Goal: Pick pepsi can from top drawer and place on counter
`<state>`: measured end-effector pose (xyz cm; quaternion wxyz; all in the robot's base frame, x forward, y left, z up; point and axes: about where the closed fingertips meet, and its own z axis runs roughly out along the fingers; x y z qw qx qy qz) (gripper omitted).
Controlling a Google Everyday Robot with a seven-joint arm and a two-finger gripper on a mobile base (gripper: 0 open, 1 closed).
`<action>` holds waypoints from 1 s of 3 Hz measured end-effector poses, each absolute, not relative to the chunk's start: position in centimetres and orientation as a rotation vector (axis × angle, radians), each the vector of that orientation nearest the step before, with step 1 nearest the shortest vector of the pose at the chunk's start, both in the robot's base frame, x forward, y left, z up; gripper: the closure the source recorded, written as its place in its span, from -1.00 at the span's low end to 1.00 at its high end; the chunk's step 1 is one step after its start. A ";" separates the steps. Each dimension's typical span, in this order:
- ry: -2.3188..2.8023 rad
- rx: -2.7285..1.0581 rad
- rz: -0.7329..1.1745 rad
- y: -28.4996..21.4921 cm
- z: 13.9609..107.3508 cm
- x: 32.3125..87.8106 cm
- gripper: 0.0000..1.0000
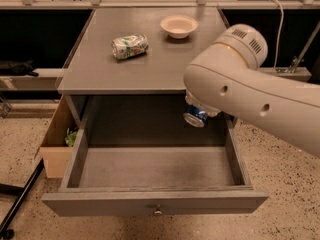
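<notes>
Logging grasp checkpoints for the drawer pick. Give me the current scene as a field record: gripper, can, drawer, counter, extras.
top drawer: pulled open
gripper: mostly hidden under the arm, over the drawer's right rear; shut on the pepsi can
pepsi can: tilted, in the air above the drawer floor, not yet on the counter
counter: crushed can at left, bowl at back
floor: cardboard box left of the cabinet

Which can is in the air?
The blue pepsi can, held by the gripper above the top drawer; the crushed silver-green can lies on the counter.
</notes>
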<state>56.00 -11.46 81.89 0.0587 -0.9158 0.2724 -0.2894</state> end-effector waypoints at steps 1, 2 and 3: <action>0.806 -2.820 -1.021 -12.1 85.5 56.0 1.00; 0.781 -2.841 -1.167 -13.1 89.0 56.0 1.00; 0.781 -2.841 -1.166 -13.1 89.0 56.0 1.00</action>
